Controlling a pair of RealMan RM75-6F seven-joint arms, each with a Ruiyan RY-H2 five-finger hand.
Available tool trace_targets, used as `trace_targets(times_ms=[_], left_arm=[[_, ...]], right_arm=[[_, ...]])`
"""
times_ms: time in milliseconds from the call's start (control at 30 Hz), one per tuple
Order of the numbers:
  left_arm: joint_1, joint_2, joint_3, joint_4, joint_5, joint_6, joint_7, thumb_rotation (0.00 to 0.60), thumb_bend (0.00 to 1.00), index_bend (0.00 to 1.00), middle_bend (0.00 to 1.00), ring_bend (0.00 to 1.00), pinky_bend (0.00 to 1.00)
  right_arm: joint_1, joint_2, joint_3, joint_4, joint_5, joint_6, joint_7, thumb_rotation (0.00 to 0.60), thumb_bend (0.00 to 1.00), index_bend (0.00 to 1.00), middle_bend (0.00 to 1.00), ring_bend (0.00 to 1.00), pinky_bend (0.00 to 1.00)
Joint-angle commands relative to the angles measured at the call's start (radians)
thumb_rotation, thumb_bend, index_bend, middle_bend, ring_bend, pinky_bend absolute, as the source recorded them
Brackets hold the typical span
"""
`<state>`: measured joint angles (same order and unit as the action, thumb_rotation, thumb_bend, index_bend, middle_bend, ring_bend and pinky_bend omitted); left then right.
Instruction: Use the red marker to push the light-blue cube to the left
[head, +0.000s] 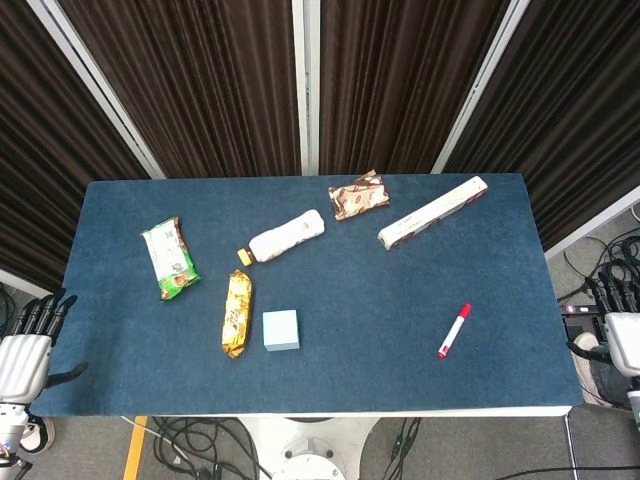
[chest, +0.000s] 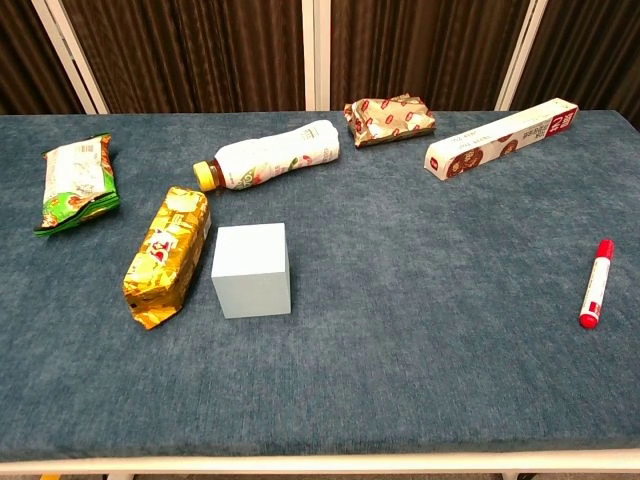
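Note:
The red marker (head: 453, 331) (chest: 596, 296) lies loose on the blue table (head: 380, 290), right of centre and near the front edge. The light-blue cube (head: 281, 330) (chest: 252, 270) stands at front centre, just right of a gold snack pack (head: 236, 313) (chest: 168, 256). My right hand (head: 623, 325) is off the table's right edge, far from the marker, fingers apart and empty. My left hand (head: 26, 340) hangs off the left front corner, fingers spread, holding nothing. Neither hand shows in the chest view.
A green snack bag (head: 168, 259) lies at the left. A white bottle (head: 287, 236), a brown wrapper (head: 357, 196) and a long white box (head: 432, 212) sit along the back. Cables and a power strip (head: 600, 310) are on the floor at the right.

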<state>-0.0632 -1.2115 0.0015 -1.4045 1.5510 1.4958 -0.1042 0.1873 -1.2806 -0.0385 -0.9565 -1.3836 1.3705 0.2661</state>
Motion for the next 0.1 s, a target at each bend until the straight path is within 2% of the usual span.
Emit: trace_targets(times_ms=[33, 100], left_arm=[[-0.001, 0.000, 0.003, 0.010, 0.008, 0.000, -0.010, 0.600, 0.00, 0.07, 0.04, 0.00, 0.07], [-0.003, 0.002, 0.004, 0.010, 0.012, 0.001, -0.013, 0.600, 0.00, 0.06, 0.04, 0.00, 0.07]], right_arm=[[-0.045, -0.039, 0.003, 0.067, -0.008, 0.029, 0.049, 0.463, 0.00, 0.00, 0.00, 0.00, 0.00], [-0.048, -0.043, 0.007, 0.075, -0.014, 0.022, 0.054, 0.470, 0.00, 0.00, 0.00, 0.00, 0.00]])
